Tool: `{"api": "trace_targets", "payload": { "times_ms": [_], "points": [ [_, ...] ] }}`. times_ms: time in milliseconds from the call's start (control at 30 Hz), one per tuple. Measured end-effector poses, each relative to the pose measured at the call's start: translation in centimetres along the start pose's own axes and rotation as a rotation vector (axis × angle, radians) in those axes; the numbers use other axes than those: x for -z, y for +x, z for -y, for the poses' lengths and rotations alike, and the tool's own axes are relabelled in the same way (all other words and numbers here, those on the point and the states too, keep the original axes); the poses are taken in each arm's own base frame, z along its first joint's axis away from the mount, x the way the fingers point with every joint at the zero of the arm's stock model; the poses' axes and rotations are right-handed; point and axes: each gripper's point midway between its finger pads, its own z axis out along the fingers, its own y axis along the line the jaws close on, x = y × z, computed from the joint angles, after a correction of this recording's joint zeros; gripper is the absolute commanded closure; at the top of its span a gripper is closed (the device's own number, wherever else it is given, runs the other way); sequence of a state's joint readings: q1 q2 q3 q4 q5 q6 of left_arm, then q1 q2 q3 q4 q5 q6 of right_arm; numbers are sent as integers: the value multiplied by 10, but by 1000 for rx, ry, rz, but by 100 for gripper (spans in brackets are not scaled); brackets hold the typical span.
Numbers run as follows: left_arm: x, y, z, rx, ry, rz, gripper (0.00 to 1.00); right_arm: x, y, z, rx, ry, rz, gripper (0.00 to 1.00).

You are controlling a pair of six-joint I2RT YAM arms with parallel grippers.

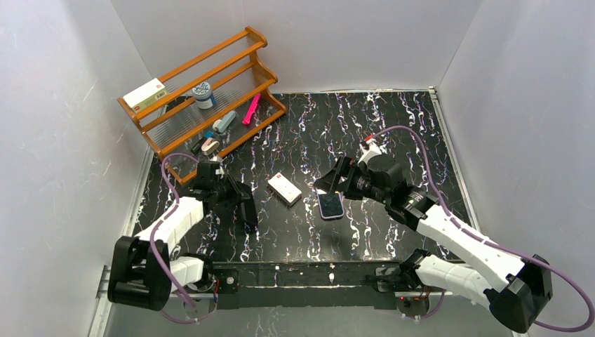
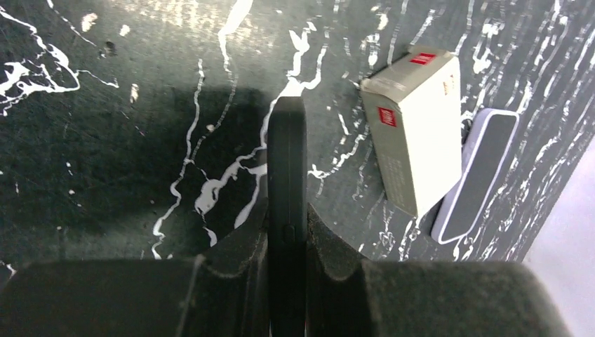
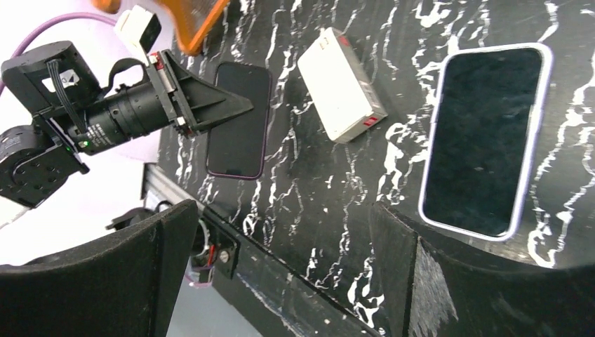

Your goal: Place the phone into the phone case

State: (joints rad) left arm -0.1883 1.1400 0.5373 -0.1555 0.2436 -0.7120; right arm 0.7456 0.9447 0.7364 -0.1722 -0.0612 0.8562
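My left gripper [image 1: 242, 208] is shut on a slim black phone [image 1: 247, 210], held on its edge just above the table at the left. In the left wrist view the phone [image 2: 288, 161] shows edge-on, with a side button, between my fingers [image 2: 242, 246]. In the right wrist view its dark face [image 3: 238, 123] is visible. The lilac-rimmed phone case [image 1: 330, 205] lies flat mid-table and also shows in the wrist views [image 2: 477, 175] [image 3: 484, 137]. My right gripper [image 1: 331, 181] is open and empty, high above the table, with its fingers [image 3: 449, 281] wide apart.
A white box with red labels [image 1: 284, 188] lies between the phone and the case, close to the case's left side [image 2: 414, 133]. A wooden rack [image 1: 203, 91] with several small items stands at the back left. White walls enclose the table on three sides.
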Motion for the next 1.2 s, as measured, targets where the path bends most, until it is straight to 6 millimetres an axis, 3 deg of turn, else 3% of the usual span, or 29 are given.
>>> {"api": "trace_targets", "payload": {
  "times_ms": [100,367,533,600,633,733,900,1033,1200],
  "points": [
    [-10,2,-12,21,-25,-21,95,2,-2,11,13,57,18,1],
    [-13,3,-27,26,-62,-32,63,1,-5,35,30,184,33,1],
    [-7,4,-41,19,-134,-40,25,0,-1,47,26,237,18,1],
    [0,2,-38,9,-139,-34,3,1,1,51,24,258,11,1],
    [4,-1,-35,3,-135,-27,2,2,1,53,23,268,11,1],
    [21,-16,-18,-18,-99,18,2,4,1,57,21,294,15,1],
    [64,-52,41,-106,83,137,2,14,-8,58,24,332,50,1],
    [102,-64,84,-187,239,193,2,27,-24,46,25,325,95,1],
    [137,-69,121,-263,377,222,2,46,-47,23,30,281,171,1]
  ]
}}
